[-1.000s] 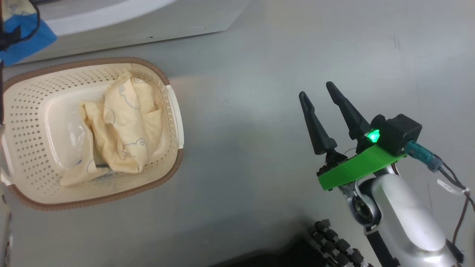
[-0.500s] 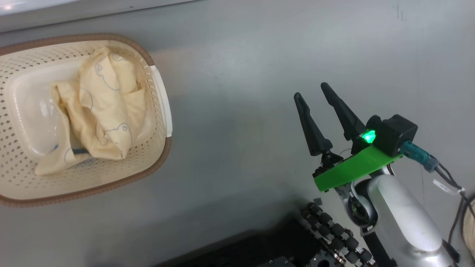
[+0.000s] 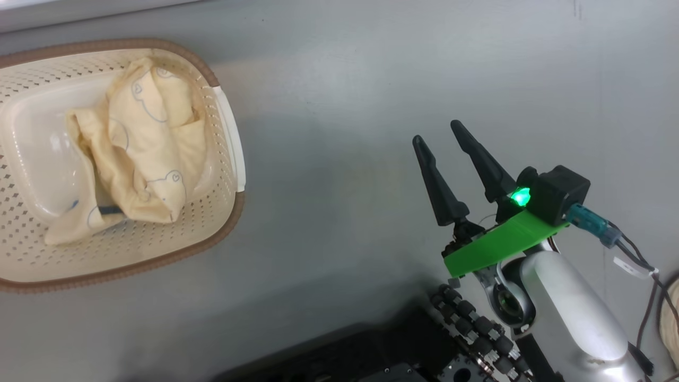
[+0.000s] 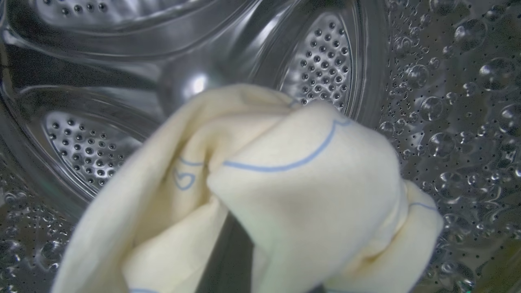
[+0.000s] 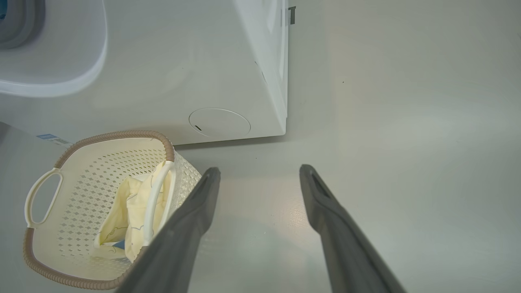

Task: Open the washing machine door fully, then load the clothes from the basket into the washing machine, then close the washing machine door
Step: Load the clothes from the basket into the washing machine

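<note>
Clothes (image 4: 285, 183), soft cream folds, clenched by left pincer inside perforated steel drum (image 4: 321, 53); right pincer (image 3: 436, 131) splayed

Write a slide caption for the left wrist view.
Cream garment with blue line print, bunched close to the camera inside the washer's perforated steel drum.
</note>
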{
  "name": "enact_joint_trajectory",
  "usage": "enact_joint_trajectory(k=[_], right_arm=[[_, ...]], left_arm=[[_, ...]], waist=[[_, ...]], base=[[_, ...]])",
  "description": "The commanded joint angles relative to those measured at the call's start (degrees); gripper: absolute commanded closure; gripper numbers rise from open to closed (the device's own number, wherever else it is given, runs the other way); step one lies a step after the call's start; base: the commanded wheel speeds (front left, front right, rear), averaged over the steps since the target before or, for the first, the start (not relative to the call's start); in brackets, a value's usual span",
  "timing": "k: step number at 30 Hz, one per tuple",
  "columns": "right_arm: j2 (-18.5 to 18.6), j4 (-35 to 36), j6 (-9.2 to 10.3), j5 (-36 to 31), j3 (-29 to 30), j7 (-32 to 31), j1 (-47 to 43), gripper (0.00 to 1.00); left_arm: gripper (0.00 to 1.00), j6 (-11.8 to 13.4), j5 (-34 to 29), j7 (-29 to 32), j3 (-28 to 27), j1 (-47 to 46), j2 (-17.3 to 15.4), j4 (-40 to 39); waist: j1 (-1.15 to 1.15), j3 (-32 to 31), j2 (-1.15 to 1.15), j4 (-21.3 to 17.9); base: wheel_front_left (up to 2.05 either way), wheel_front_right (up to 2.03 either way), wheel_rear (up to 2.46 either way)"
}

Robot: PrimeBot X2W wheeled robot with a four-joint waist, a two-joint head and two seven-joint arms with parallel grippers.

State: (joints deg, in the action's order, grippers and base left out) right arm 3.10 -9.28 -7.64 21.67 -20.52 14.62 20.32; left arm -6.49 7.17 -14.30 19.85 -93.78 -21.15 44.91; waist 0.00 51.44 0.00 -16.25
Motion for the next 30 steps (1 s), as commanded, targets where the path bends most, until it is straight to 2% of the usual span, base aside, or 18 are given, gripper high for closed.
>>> enact_joint_trajectory(k=[1,3,12,16,17,22,30], right_arm=[[-0.15,1.45,0.15,-0.07,-0.99,0.38,-2.08,0.0],[-0.15,1.29,0.15,-0.08,-1.24,0.38,-1.99,0.0],[-0.16,0.97,0.15,-0.01,-1.92,0.38,-1.37,0.0],[-0.17,0.75,0.15,0.25,-2.12,0.38,-1.29,0.0],[-0.17,0.57,0.15,0.3,-2.17,0.38,-1.4,0.0],[-0.17,0.44,0.15,0.32,-1.74,0.38,-1.47,0.0],[-0.18,0.21,0.15,0.27,-1.05,0.38,-0.88,0.0]], left_arm=[[1.0,0.27,0.0,-0.51,-0.51,-1.95,-2.0,-1.04],[1.0,0.24,-0.31,-0.63,-0.31,-1.88,-2.24,-1.11],[1.0,-0.5,0.12,-0.69,-1.37,2.07,-3.9,-13.06],[1.0,-0.71,2.06,-0.69,-2.0,3.57,-3.47,-8.7],[0.0,-0.76,3.39,-0.69,-2.31,3.46,-2.86,-3.84],[0.0,-0.49,5.4,1.94,-2.7,1.53,-1.4,5.12],[0.0,-0.03,6.88,1.73,-2.55,1.18,0.88,11.47]], waist=[[0.0,0.12,0.0,0.05],[0.0,0.04,0.0,0.04],[0.0,0.1,0.0,-0.5],[0.0,-0.15,0.0,-0.71],[0.0,-0.36,0.0,-0.7],[0.0,-0.64,0.0,-0.33],[0.0,-2.35,0.0,1.1]], base=[[0.0,0.0,0.0],[0.0,0.0,0.0],[0.0,0.0,0.0],[0.0,0.0,0.0],[0.0,0.0,0.0],[0.0,0.0,0.0],[0.0,0.0,0.0]])
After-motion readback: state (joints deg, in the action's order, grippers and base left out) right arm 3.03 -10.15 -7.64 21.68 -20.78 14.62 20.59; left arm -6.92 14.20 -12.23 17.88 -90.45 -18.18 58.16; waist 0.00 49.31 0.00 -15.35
